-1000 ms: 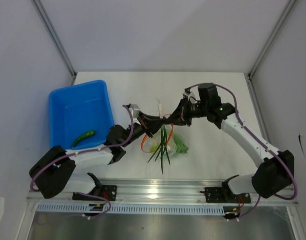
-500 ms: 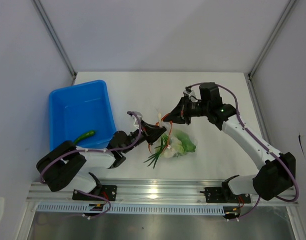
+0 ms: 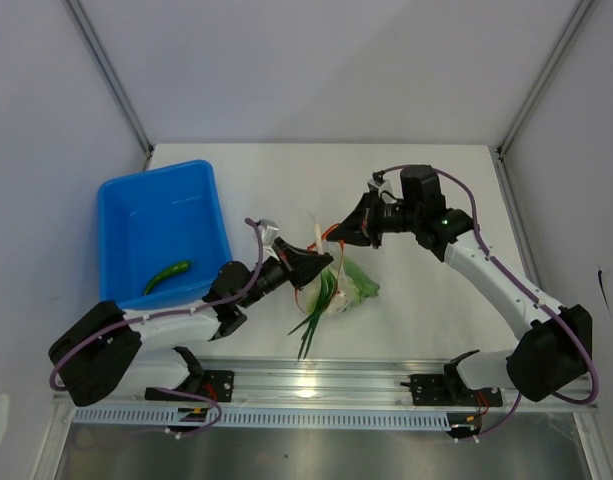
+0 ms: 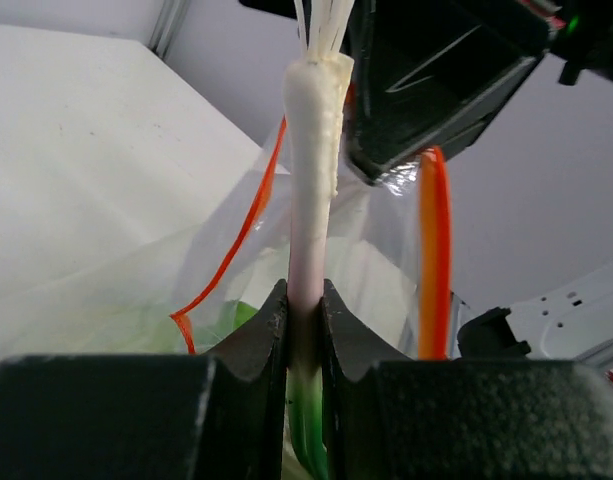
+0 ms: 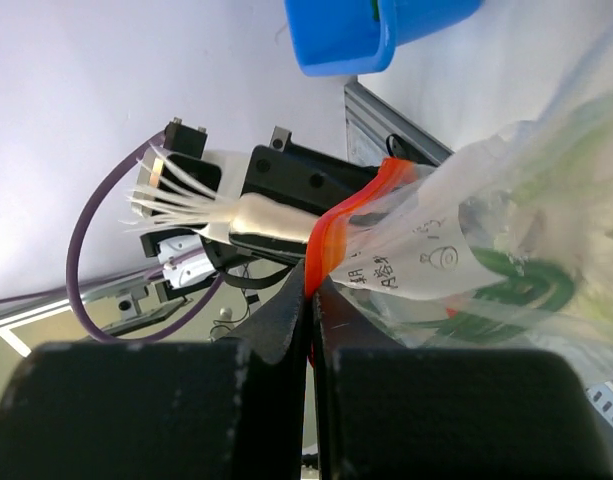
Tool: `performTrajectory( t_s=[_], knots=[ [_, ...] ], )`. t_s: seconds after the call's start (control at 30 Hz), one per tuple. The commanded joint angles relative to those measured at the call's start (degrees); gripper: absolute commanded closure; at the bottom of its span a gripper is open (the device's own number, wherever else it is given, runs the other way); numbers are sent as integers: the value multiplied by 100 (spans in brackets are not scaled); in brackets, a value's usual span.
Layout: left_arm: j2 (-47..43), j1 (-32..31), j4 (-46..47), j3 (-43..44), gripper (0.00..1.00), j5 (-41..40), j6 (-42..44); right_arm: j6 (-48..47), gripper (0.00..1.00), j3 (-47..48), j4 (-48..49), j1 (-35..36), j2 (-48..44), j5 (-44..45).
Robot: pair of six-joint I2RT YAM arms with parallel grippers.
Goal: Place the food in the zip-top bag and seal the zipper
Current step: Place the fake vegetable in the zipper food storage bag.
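Left wrist view: left fingers (image 4: 254, 345) tight around the white-stemmed stalk (image 4: 311, 180), right fingers (image 5: 271, 335) tight on the orange-red zipper (image 5: 331, 235).

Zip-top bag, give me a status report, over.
Left gripper shut on spring onion. Right gripper shut on zipper of zip-top bag, mouth unsealed. Green chilli waiting in blue bin.
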Motion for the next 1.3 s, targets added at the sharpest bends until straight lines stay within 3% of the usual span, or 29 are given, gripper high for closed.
performTrajectory(
  t_s=[0.0,0.37,0.57,0.67,0.77,0.8,0.93,1.27],
  knots=[
    [-406,-99,-393,142,99,-58,-183,169,100,80,739,-42,-279,-90],
    [-64,-37,652,124,99,-23,-517,160,100,-87,740,-24,-323,-55],
    [-3,-11,1503,2,99,-76,-86,222,100,-184,723,-15,-376,15],
    [-11,-19,1479,-25,99,-75,-51,213,100,-166,687,11,-411,103],
    [198,-90,2345,-314,99,-321,246,318,100,-201,748,55,-446,200],
    [313,-116,3150,-437,99,-374,353,353,100,-210,766,72,-437,235],
    [516,-116,3193,-482,100,-786,468,651,100,-289,941,195,-464,402],
    [710,-107,3193,107,99,-753,951,837,100,-280,1048,362,-428,490]
  ],
)
